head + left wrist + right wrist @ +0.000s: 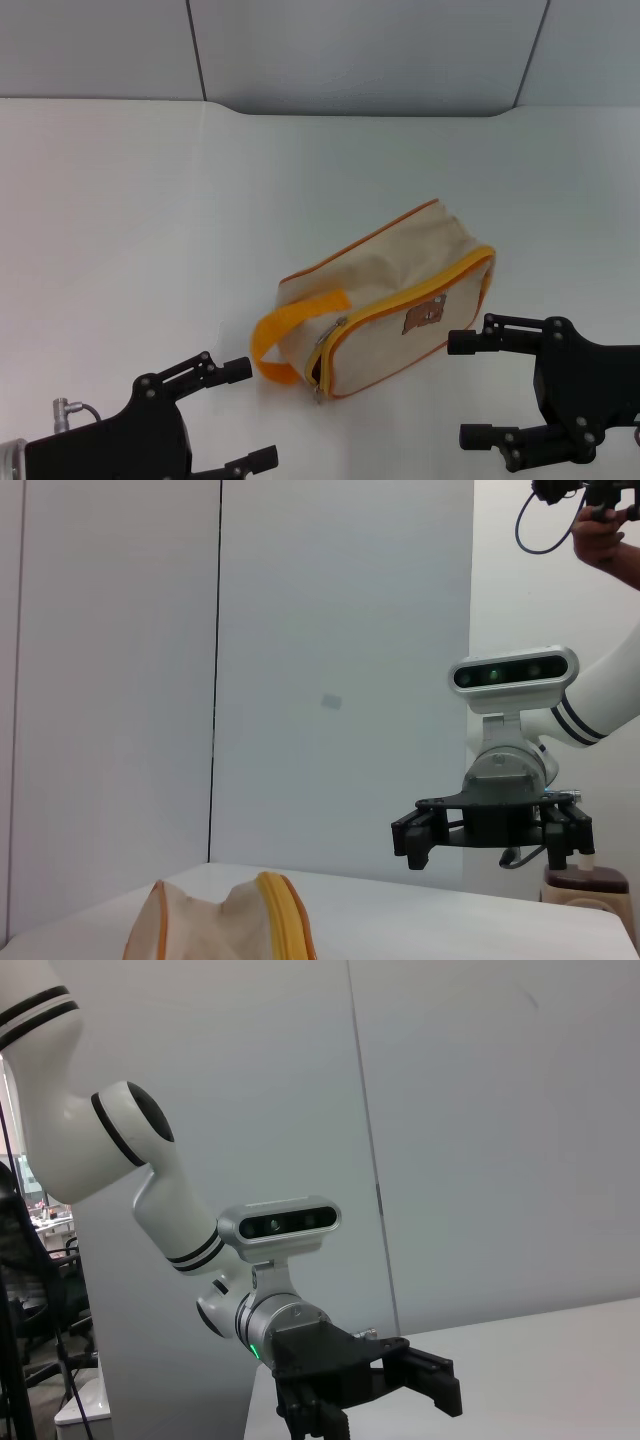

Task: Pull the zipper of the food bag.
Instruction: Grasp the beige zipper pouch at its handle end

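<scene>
Cream food bag [385,300] lies between open claws — zipper [410,300] pull indistinct.

White table [150,230], matte, rounded back edge. Grey panelled wall [360,50] behind, dark seams. A person's hand [605,545] holds a black device with a cable at the side.

I count one food bag [385,300] with one zipper [400,300], and two grippers flanking the bag: left gripper [240,415], right gripper [468,390].

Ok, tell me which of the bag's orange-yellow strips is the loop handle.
The loop handle is the wide band arching free off the food bag toward the left gripper; the zipper lies flat around the bear face.
</scene>
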Action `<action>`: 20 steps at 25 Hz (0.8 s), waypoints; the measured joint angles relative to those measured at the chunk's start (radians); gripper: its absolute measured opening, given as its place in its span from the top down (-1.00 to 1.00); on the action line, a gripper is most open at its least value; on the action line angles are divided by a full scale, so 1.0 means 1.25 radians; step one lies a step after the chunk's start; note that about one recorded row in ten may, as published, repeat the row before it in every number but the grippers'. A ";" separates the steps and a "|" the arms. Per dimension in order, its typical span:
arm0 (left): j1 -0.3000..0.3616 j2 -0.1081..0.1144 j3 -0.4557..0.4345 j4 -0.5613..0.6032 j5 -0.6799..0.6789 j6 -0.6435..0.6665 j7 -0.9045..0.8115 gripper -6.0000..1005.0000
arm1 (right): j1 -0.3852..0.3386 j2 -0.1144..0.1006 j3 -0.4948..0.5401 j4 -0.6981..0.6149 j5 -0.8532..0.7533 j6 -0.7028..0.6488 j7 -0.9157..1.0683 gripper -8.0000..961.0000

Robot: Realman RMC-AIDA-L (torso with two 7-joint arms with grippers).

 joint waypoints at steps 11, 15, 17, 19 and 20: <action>0.019 -0.017 -0.002 -0.030 -0.041 -0.067 0.045 -0.63 | 0.000 0.008 0.013 0.000 0.003 0.000 -0.017 -0.73; 0.085 -0.022 -0.004 -0.160 -0.106 -0.199 0.149 -0.62 | -0.002 0.016 0.051 0.012 0.007 0.001 -0.055 -0.73; 0.126 -0.022 -0.016 -0.249 -0.148 -0.286 0.203 -0.62 | -0.002 0.018 0.056 0.013 0.007 0.001 -0.057 -0.73; 0.150 -0.022 -0.026 -0.304 -0.166 -0.339 0.223 -0.62 | -0.001 0.019 0.054 0.013 0.007 0.001 -0.057 -0.73; 0.160 -0.023 -0.031 -0.328 -0.171 -0.360 0.236 -0.62 | 0.000 0.019 0.053 0.013 0.007 0.001 -0.057 -0.73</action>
